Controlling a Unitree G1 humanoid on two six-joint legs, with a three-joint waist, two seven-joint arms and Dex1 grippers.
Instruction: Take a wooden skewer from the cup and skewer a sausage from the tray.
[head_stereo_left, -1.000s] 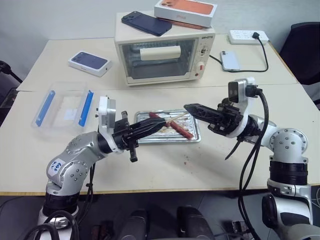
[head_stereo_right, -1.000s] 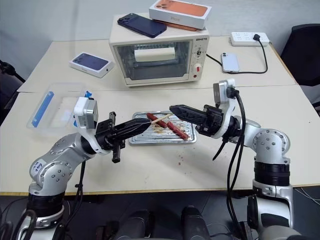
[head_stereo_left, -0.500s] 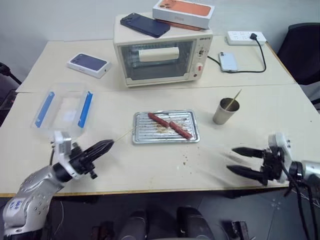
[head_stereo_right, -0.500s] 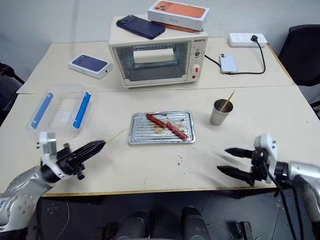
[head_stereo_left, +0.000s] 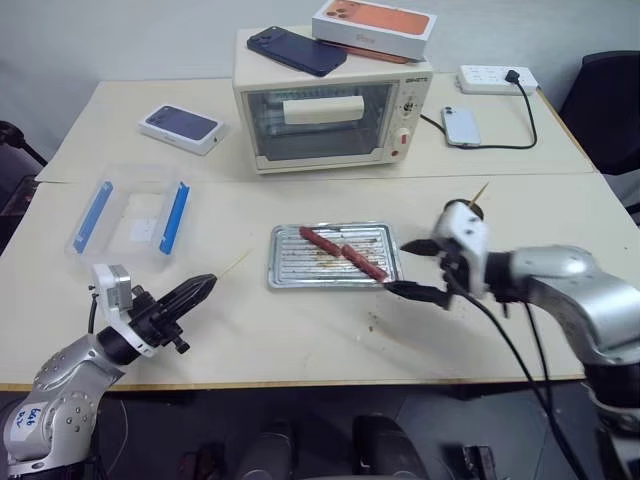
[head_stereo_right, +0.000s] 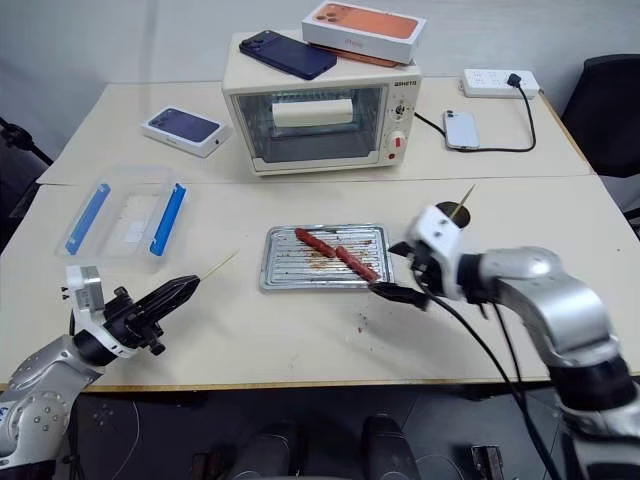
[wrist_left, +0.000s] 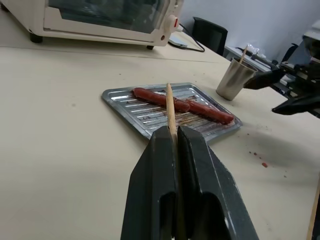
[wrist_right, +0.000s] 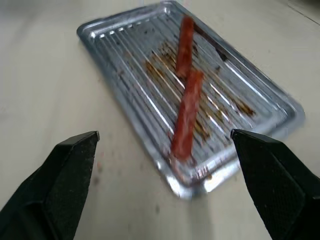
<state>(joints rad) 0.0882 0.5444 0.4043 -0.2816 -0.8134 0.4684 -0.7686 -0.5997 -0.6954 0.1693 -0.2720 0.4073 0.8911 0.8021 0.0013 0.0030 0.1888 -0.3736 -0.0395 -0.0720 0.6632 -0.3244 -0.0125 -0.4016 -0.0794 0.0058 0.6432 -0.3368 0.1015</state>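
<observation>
My left gripper (head_stereo_left: 205, 285) is shut on a wooden skewer (wrist_left: 170, 107) near the table's front left. The skewer's point aims at the tray (head_stereo_left: 290, 262) and stops short of its left edge. Two reddish-brown sausages (head_stereo_left: 320, 240) (head_stereo_left: 363, 262) lie end to end across the tray's ribbed floor. At the tray's right end my right gripper (head_stereo_left: 410, 268) is open wide. Its fingers (wrist_right: 75, 165) are still short of the nearer sausage (wrist_right: 187, 117). The steel cup (wrist_left: 234, 81) stands behind my right hand with a skewer (wrist_left: 243, 52) sticking out.
A toaster oven (head_stereo_left: 330, 120) with a phone and a box on top stands behind the tray. A clear plastic box with blue clips (head_stereo_left: 130, 215) sits at the left. A phone box (head_stereo_left: 180, 125), a phone (head_stereo_left: 460, 125) and a power strip (head_stereo_left: 495, 75) lie farther back.
My left gripper drew back from the tray to the front left with the skewer. My right gripper opened, dropped to the front right edge, then swung up to the tray's right end.
</observation>
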